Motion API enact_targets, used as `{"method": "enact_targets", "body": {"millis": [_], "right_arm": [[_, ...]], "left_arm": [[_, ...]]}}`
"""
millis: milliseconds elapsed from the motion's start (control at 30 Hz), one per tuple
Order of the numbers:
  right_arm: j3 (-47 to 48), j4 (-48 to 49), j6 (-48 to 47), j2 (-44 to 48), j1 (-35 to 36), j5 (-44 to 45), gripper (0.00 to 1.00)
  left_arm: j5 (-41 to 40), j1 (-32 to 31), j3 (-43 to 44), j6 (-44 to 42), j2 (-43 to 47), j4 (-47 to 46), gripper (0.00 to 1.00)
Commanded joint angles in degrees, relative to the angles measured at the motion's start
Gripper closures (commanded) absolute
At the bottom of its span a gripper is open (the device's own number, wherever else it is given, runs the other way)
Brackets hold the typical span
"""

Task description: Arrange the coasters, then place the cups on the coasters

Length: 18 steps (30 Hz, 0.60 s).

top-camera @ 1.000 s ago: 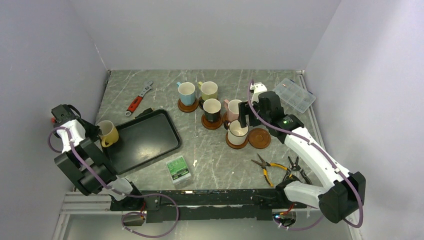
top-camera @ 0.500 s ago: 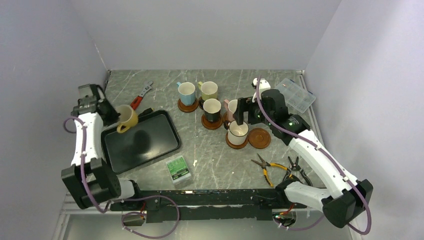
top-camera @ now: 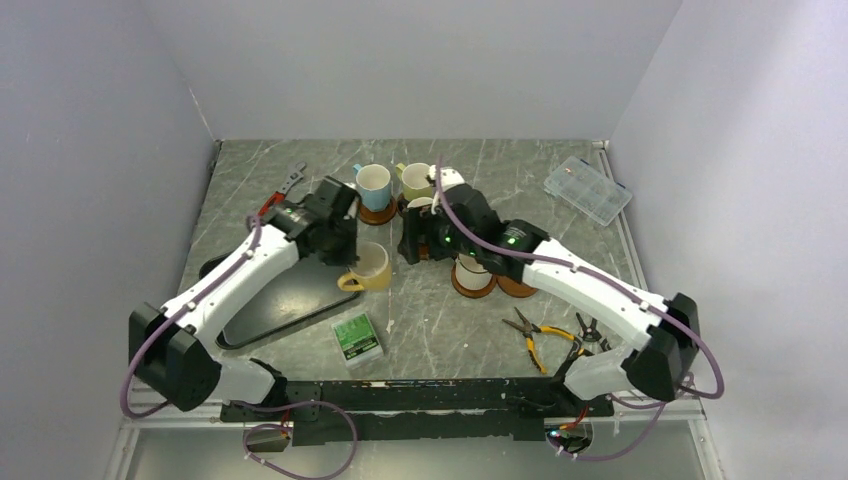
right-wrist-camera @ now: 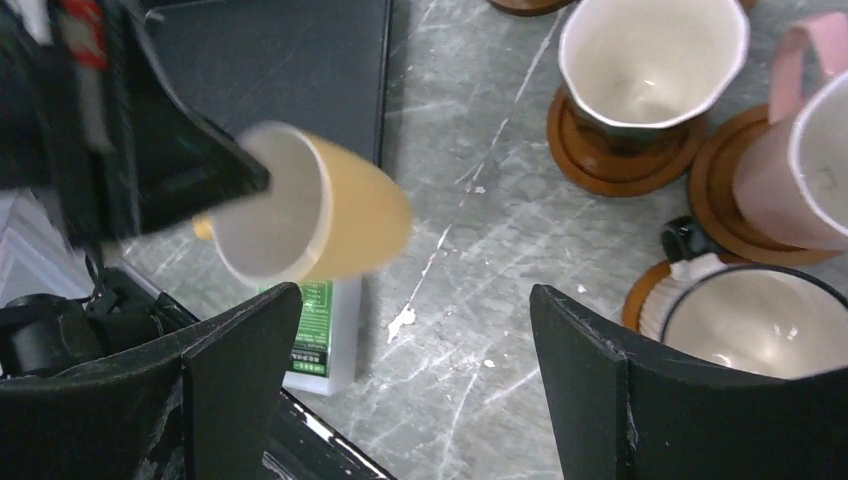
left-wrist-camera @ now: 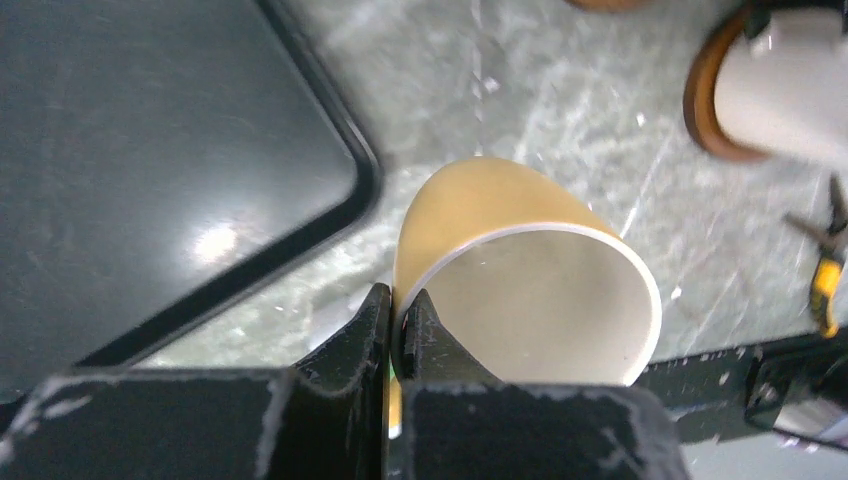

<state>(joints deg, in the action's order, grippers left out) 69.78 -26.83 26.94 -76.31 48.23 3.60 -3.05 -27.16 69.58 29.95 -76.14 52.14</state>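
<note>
Rim of the yellow cup (top-camera: 368,268) is pinched tight in the left hand (left-wrist-camera: 397,320), the cup tilted over the bench (top-camera: 440,320) just right of the black tray (top-camera: 300,285). Close by, the right hand (right-wrist-camera: 415,335) hovers with fingers wide apart, holding nothing. Under it the black cup (right-wrist-camera: 650,60), pink cup (right-wrist-camera: 805,170) and white cup (right-wrist-camera: 760,325) each sit on a coaster (right-wrist-camera: 615,155)

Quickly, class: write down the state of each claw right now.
Left claw: closed on the rim of the yellow mug.
Right claw: open, holding nothing.
</note>
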Motion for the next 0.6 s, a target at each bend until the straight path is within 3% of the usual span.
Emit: {"method": "enact_targets", "body": {"millis": [0,167,400,567], "right_arm": [[5.2,1.0,2.9,-4.0,3.7,6.4,0.12],[6.0,-0.8,4.3,-8.0,6.1,10.0,0.17],[3.7,-2.8,6.1,-9.8,7.4,15.7,0.27],[3.6,-3.4,6.1,-11.5,7.5,17.8,0.46]], "left_arm": [[-4.2,-8.8,5.4,5.8,-3.0,0.0,0.97],[-5.2,-13.8,7.5,7.4,-6.5,-1.3,0.97],[-4.7,-14.3,7.7,8.0,-6.6,-3.8,0.97],[-2.1,-14.4,7.1,8.0,-6.2,-5.3,0.97]]}}
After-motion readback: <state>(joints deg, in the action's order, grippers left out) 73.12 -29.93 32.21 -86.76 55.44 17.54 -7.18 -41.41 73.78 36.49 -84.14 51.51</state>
